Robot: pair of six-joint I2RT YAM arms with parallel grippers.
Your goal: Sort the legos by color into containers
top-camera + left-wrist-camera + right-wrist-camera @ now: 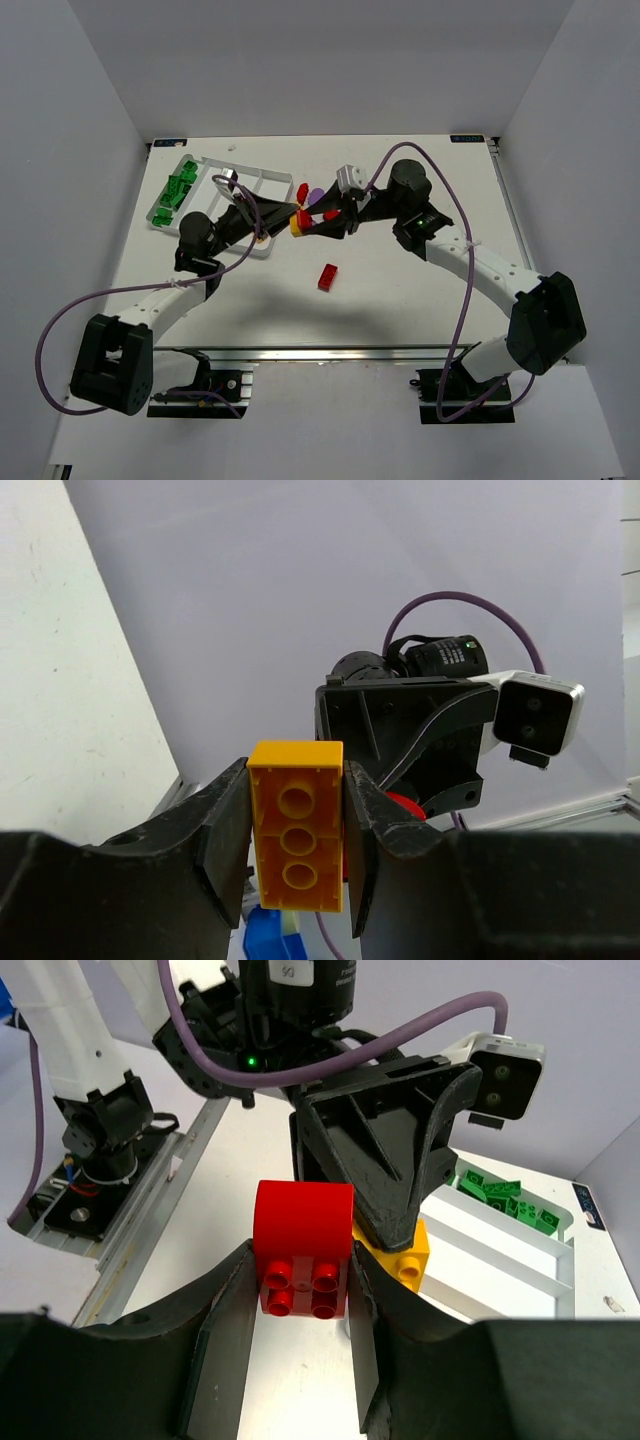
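The left jaws clench the yellow brick [296, 825] and the right jaws clench the red brick [303, 1250]. The two bricks sit against each other above the desk [400, 290], just right of the tray [262, 180], likely stuck together and gripped from both sides for pulling apart (my guess). Greens [175, 190] fill its leftmost slot. No writing reads clearly.

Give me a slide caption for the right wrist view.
Right end effector grips a red brick facing the left end effector holding a yellow brick near the white tray.
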